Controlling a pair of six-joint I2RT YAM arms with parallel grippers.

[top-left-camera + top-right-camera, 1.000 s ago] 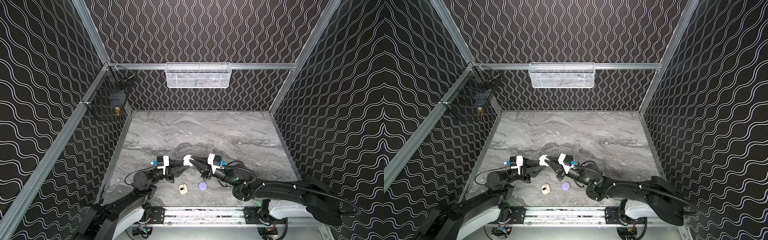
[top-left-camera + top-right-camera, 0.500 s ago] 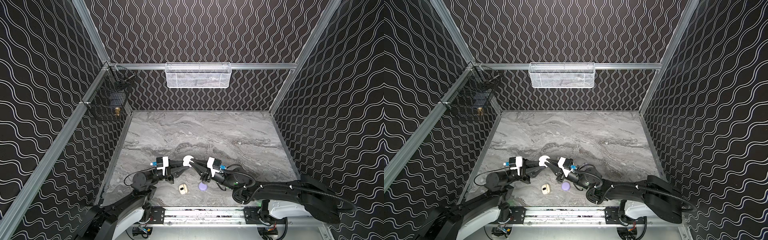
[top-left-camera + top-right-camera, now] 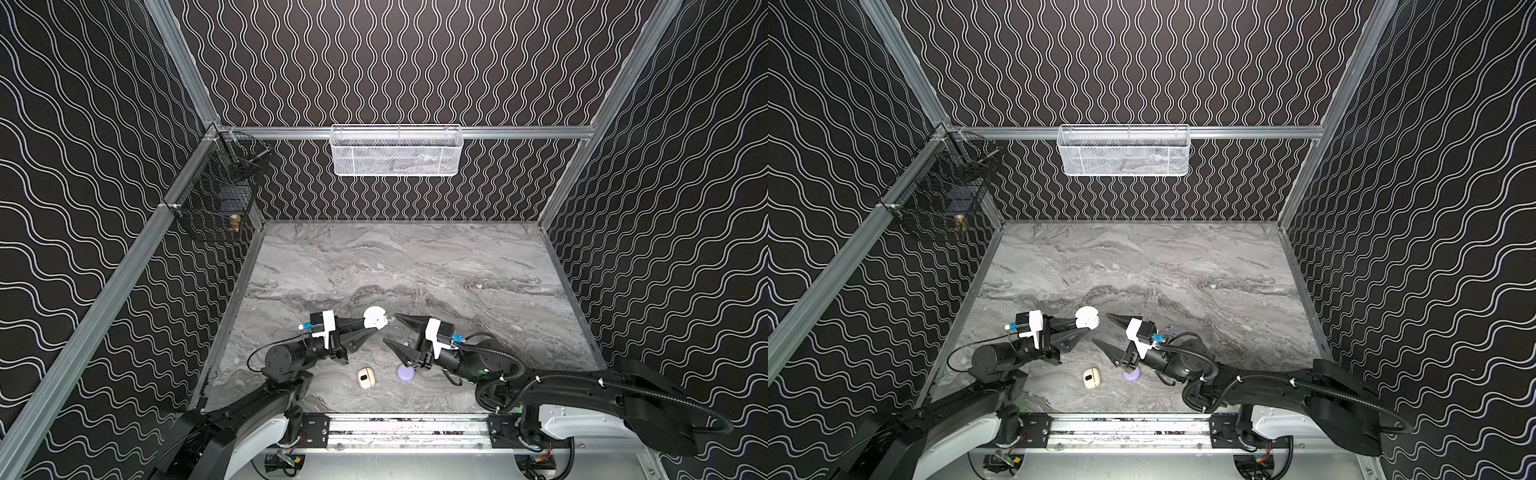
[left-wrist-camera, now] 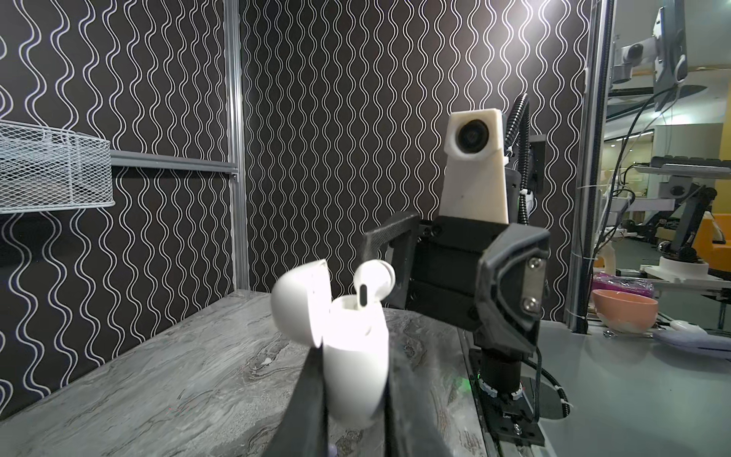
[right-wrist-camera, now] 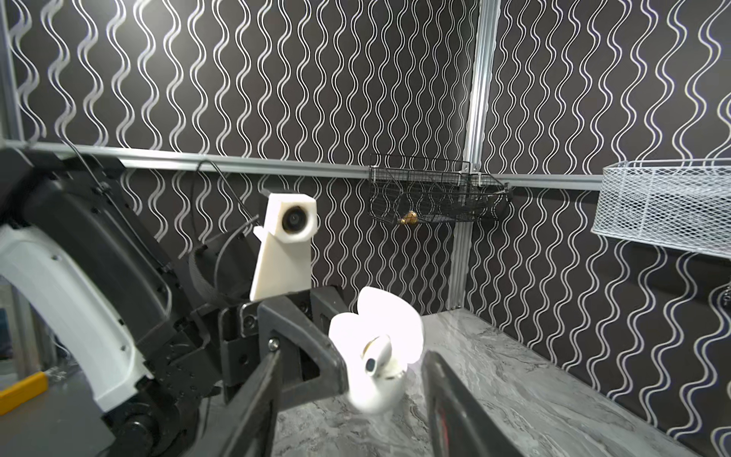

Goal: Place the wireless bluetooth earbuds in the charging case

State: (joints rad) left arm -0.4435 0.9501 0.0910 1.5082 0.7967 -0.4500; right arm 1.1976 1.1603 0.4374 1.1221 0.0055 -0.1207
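Counted: three charging cases. One white glossy plastic charging case [image 3: 374, 316] with lid flipped up, one cream rounded closed case [image 3: 365, 377], one lilac rounded case [image 3: 405, 372]; the last two lying on the grey marble tabletop [image 3: 415, 266]. One white stemmed plastic earbud [image 4: 374, 277], stem down in the white case's socket. Left gripper [image 3: 372, 327]: clamped on the white case's body. Right gripper [image 3: 390, 328]: jaws spread, empty, flanking the earbud. Both arms low, near level, meeting tip to tip.

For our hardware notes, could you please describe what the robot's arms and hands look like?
The left arm and right arm are black with white shells near the bases. The left hand and right hand each have two black tapered fingers, a white camera mount and a blue connector. Black ribbed conduit follows the right arm.
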